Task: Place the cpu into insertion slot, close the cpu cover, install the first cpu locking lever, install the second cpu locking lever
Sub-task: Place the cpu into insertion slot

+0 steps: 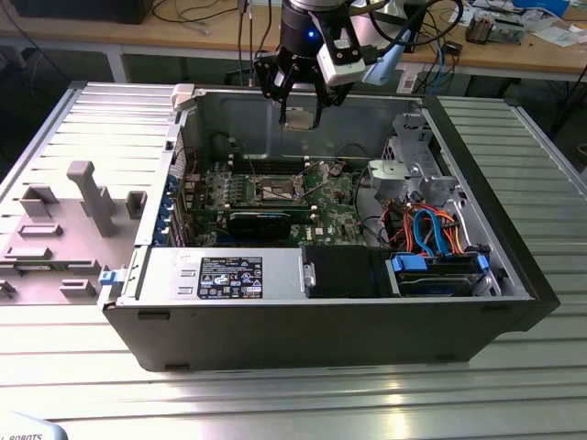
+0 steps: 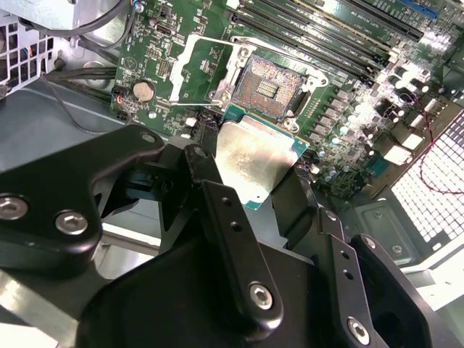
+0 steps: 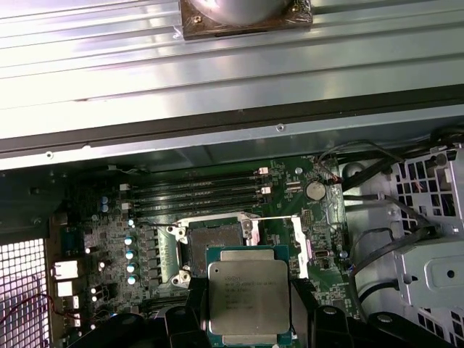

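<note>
Step 1 of 4 in hand: cpu (image 1: 299, 119) up in the air, not yet in the insertion slot (image 1: 278, 188). Held by the gripper (image 1: 300, 117), jaws closed on two opposite edges, metal lid bare btwn them.

Position vs slot: well above it and apart, offset toward the rear wall of the pc case (image 1: 275, 330) in the exterior view. Just short of the slot's dark pin field in the second wrist view, overlapping its lower right part in the first.

Slot bare & ready. Cpu cover (image 3: 299, 243) open, lying just beside the slot on its hinge side. Nothing done yet on cover or levers, judging by that.

Orientation: flat, silver lid facing away from the slot, green substrate side toward it. Near-square, so no long axis worth naming. Edges approx parallel to the slot rim in the first wrist view. Dead level or slightly tipped: can't tell.

Next move prob. calls for:
- centring square over the slot
- matching corner/notch keying (marks too small to read here)
- keeping the chip level
- straight drop, no sliding across pins
- no pressing down, plain release once resting inside the rim
</note>
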Robot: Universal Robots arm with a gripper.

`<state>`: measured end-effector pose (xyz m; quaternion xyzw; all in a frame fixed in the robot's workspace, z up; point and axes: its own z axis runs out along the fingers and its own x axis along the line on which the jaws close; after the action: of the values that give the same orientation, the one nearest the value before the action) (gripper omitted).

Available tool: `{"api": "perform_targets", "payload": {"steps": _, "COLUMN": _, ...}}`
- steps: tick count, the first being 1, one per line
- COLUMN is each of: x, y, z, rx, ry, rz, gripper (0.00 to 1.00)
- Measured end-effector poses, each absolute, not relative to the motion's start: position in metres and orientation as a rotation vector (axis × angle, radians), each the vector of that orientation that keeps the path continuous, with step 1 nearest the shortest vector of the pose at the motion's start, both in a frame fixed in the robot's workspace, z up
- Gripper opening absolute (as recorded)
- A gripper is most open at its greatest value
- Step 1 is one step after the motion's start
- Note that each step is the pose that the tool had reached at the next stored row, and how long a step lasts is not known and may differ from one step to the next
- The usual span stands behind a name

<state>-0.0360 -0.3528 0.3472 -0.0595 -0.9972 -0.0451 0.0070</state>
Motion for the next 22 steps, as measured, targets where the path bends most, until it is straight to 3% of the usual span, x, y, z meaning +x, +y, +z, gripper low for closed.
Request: {"api": "perform_targets", "payload": {"steps": 22, "x": -0.036, "y": -0.3529, "z": 0.3471, "rx": -0.208, "ry": -3.118, "rz": -0.141, "gripper": 0.54}}
